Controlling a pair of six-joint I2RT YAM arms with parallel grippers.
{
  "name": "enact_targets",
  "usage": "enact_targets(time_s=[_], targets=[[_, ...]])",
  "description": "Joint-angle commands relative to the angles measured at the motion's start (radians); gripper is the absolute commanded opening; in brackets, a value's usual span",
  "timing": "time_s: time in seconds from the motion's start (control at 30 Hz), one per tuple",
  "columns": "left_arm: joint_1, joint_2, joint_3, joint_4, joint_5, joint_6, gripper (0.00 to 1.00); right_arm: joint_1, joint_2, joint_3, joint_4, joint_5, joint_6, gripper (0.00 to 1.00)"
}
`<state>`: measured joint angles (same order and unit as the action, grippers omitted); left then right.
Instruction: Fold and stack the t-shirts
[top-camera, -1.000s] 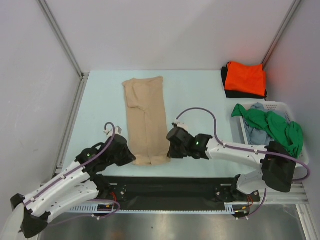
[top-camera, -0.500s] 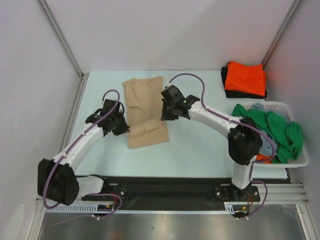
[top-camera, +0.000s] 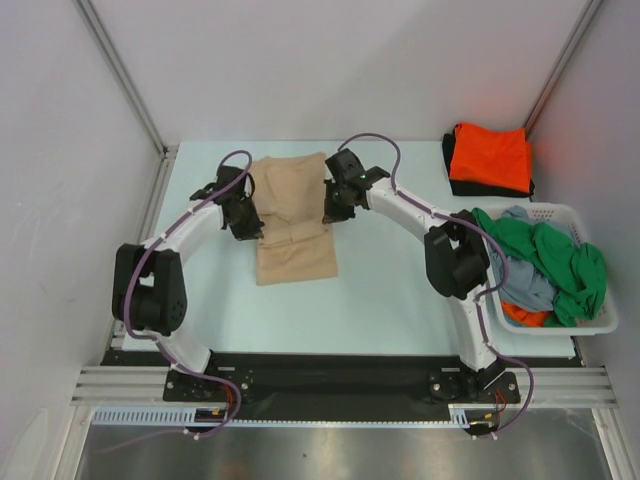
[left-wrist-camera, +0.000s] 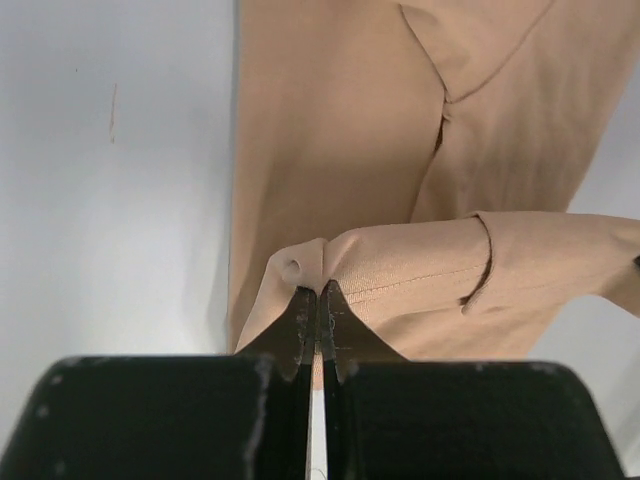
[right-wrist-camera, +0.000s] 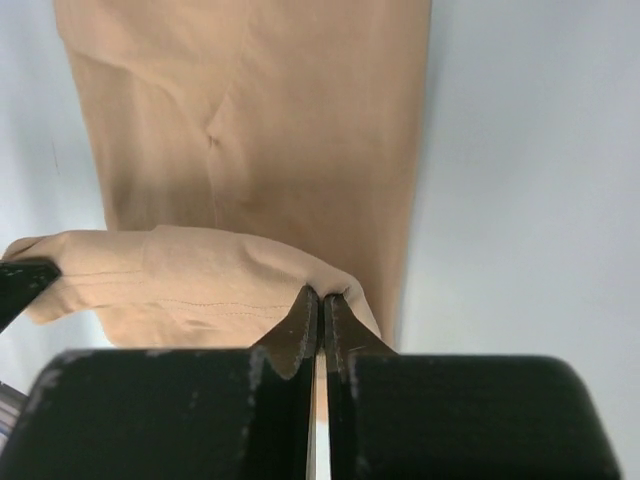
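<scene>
The tan t-shirt (top-camera: 293, 250) lies as a long strip on the pale table, its near end lifted and doubled over toward the far end. My left gripper (top-camera: 250, 226) is shut on the hem's left corner (left-wrist-camera: 300, 262). My right gripper (top-camera: 333, 212) is shut on the hem's right corner (right-wrist-camera: 335, 280). In the wrist views the raised hem hangs between the left gripper (left-wrist-camera: 318, 290) and the right gripper (right-wrist-camera: 321, 293), above the flat part of the shirt (left-wrist-camera: 330, 130) (right-wrist-camera: 280, 120). An orange t-shirt (top-camera: 490, 155) lies folded on a black t-shirt (top-camera: 449, 160) at the back right.
A white laundry basket (top-camera: 600, 322) stands at the right edge, holding a green t-shirt (top-camera: 560, 260), a grey-blue t-shirt (top-camera: 525, 285) and a bit of orange cloth (top-camera: 520, 315). Metal frame posts run along the left and right sides of the table.
Both arms have reached from the near edge toward the far side, carrying the tan shirt's near hem up and over the rest of it. The strip now looks shorter.
</scene>
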<state>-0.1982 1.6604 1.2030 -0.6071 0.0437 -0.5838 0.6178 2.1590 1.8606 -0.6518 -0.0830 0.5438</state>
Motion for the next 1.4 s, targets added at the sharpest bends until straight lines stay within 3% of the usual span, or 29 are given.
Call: enact_targets(time_s=[0.0,0.17,0.23,0.27,0.33,0.37,0.43,0.5,0.53,0.6,0.67,0.77,0.9,1.0,1.13,1.37], targets=[[0.025,0.045,0.069,0.017,0.016,0.033,0.0,-0.018,0.053,0.1,-0.028,-0.038,-0.036,0.0],[0.043,0.122,0.124,0.009,0.022,0.029,0.02,-0.036,0.113,0.153,-0.029,-0.066,-0.038,0.02],[0.06,0.151,0.154,-0.003,0.037,0.024,0.07,-0.055,0.154,0.211,-0.045,-0.081,-0.033,0.17],[0.078,0.185,0.17,-0.006,0.05,0.021,0.21,-0.059,0.171,0.238,-0.052,-0.087,-0.03,0.37],[0.103,0.226,0.237,-0.04,0.087,0.018,0.27,-0.085,0.208,0.351,-0.081,-0.092,-0.027,0.54],[0.117,0.257,0.26,-0.046,0.099,0.01,0.37,-0.095,0.252,0.406,-0.104,-0.093,-0.024,0.62],[0.143,0.291,0.355,-0.101,0.14,0.024,0.52,-0.125,0.307,0.594,-0.213,-0.089,-0.019,0.63],[0.146,0.283,0.438,-0.164,0.119,0.045,0.57,-0.13,0.282,0.627,-0.253,-0.083,-0.022,0.62],[0.146,0.263,0.434,-0.187,0.114,0.064,0.59,-0.124,0.25,0.597,-0.235,-0.074,-0.028,0.63],[0.146,0.164,0.405,-0.195,0.107,0.081,0.62,-0.086,0.098,0.384,-0.13,-0.041,-0.036,0.63],[0.146,0.035,0.318,-0.194,0.107,0.119,0.64,-0.041,-0.024,0.179,-0.074,-0.026,-0.031,0.63],[0.146,-0.176,0.12,-0.152,0.093,0.163,0.65,0.029,-0.1,0.002,-0.014,-0.015,-0.015,0.63],[0.146,-0.437,-0.162,-0.126,0.027,0.211,0.68,0.137,-0.108,-0.044,-0.014,0.025,-0.013,0.63],[0.146,-0.605,-0.242,-0.112,0.001,0.239,0.71,0.207,-0.056,-0.014,-0.052,0.057,-0.018,0.63],[0.146,-0.796,-0.391,-0.019,-0.025,0.237,0.83,0.244,0.111,0.162,-0.146,0.115,-0.025,0.62],[0.146,-0.782,-0.385,-0.042,-0.064,0.233,0.85,0.227,0.333,0.464,-0.308,0.187,-0.058,0.6]])
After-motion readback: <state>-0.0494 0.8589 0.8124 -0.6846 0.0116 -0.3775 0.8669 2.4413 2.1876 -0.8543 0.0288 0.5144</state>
